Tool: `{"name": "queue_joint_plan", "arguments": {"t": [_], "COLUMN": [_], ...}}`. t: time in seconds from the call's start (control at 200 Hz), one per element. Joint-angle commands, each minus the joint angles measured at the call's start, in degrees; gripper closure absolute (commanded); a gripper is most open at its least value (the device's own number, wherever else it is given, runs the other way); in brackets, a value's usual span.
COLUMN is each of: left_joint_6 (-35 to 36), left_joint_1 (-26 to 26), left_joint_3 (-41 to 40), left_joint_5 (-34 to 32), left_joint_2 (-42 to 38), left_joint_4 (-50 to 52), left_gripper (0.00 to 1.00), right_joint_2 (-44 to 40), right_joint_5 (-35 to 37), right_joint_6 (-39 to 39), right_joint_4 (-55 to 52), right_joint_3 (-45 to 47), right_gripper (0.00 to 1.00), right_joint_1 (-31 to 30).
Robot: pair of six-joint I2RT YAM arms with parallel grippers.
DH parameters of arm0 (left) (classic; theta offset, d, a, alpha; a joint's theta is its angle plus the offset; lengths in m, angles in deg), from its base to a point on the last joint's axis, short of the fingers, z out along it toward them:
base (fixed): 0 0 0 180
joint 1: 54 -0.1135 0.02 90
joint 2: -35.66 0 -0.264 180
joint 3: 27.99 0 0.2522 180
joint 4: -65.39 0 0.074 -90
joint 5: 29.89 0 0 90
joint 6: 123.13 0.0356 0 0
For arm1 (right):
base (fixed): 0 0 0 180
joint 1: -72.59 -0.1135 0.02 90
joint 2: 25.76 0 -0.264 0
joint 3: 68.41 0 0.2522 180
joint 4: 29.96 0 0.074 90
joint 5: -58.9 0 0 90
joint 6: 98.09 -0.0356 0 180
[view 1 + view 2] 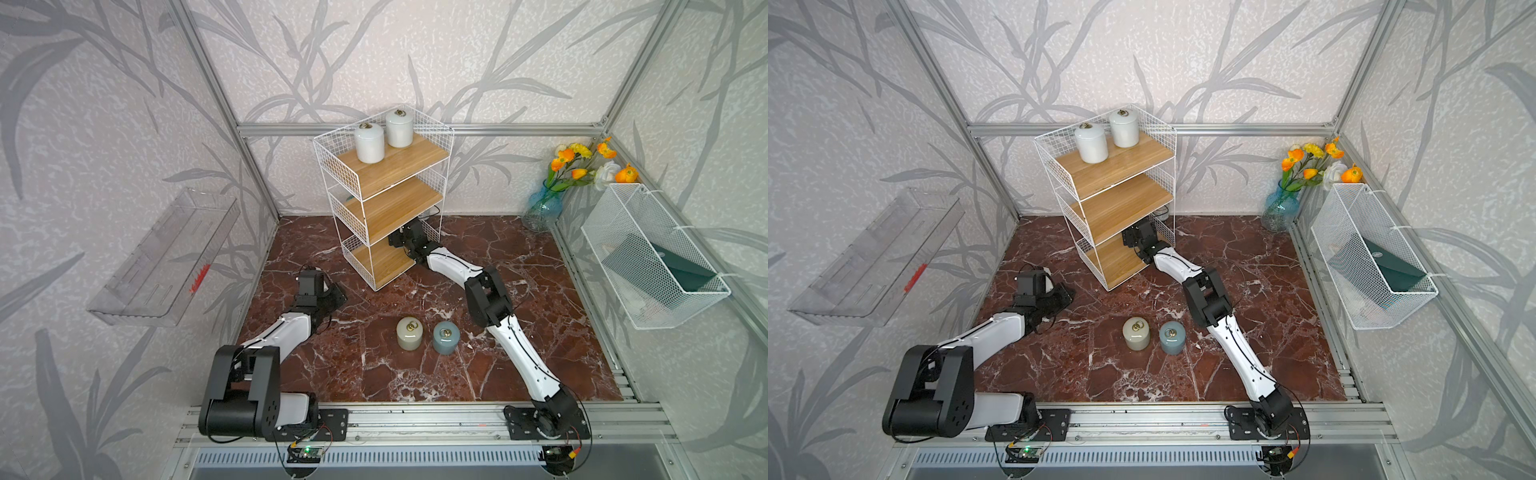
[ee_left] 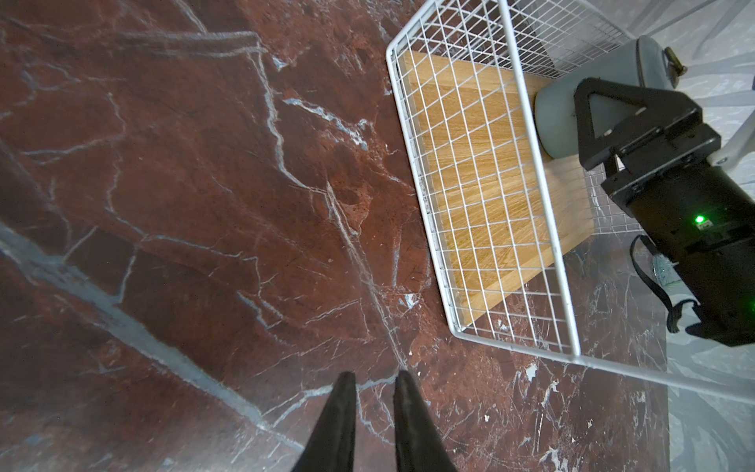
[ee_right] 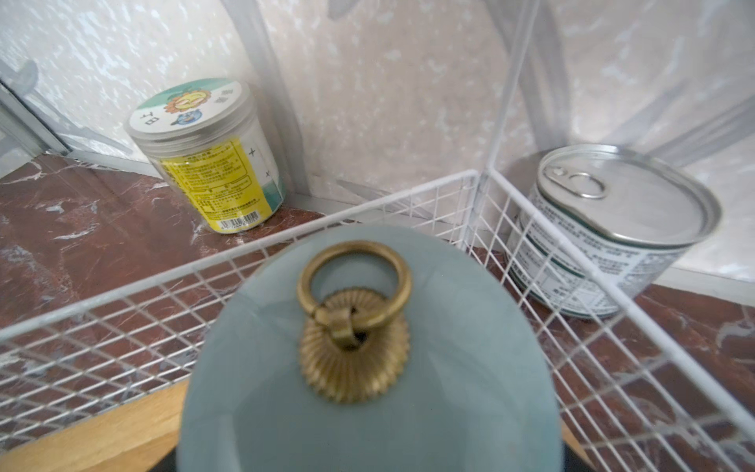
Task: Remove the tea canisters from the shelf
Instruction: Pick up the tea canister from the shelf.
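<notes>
Right tool (image 2: 588, 102) was seen inside the bottom tier of the shelf (image 1: 345, 174), at its right side. Its jaws were set wide on either side of a shelved blue-grey canister (image 3: 253, 367) that stood upright on the wooden board (image 2: 470, 163) toward the tier's far side; whether the canister was already clamped could not be told. Left tool (image 2: 375, 392) was held low over the surface (image 1: 332, 374) to the left of the shelf's foot, its fingertips drawn narrow with nothing between them. Two of the five pieces were judged done: a beige canister (image 1: 409, 332) and a freed blue-grey canister (image 1: 445, 338) were stood upright just beside each other on the near middle of the surface, between the two arms and well apart from the shelf. Three were judged left: the one addressed on the bottom tier, plus a nearer white canister (image 1: 369, 141) and a farther white canister (image 1: 399, 126), set side by side on the top tier toward its far left. Less than half of the work was therefore reckoned finished.
</notes>
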Motion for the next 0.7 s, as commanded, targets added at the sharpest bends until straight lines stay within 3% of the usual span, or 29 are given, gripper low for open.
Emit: {"name": "queue_joint_plan", "arguments": {"t": [0.0,0.38,0.495,0.695], "left_joint_6": [-0.5,-0.5,0.5,0.5], "left_joint_1": [-0.3,-0.2,-0.1,-0.1], "left_joint_3": [-0.4,-0.8,-1.0,-2.5], "left_joint_5": [0.8,0.5,-0.6,-1.1], "left_joint_2": [-0.2,-4.2,-6.9,-12.4], "left_joint_4": [-0.4,2.4,4.8,7.2], "left_gripper": [0.8,0.81,0.84,0.84], "right_joint_2": [-6.6,-31.6,-39.2,-48.5], "right_joint_5": [-0.1,0.5,1.8,1.9], "right_joint_6": [1.0,3.5,5.7,3.1], "right_joint_4": [5.4,26.7,29.4,31.6], "right_joint_3": [10.2,51.4,60.1,71.9], "right_gripper": [0.3,0.3,0.3,0.3], "right_joint_1": [-1.0,-3.1,-4.6,-4.7]}}
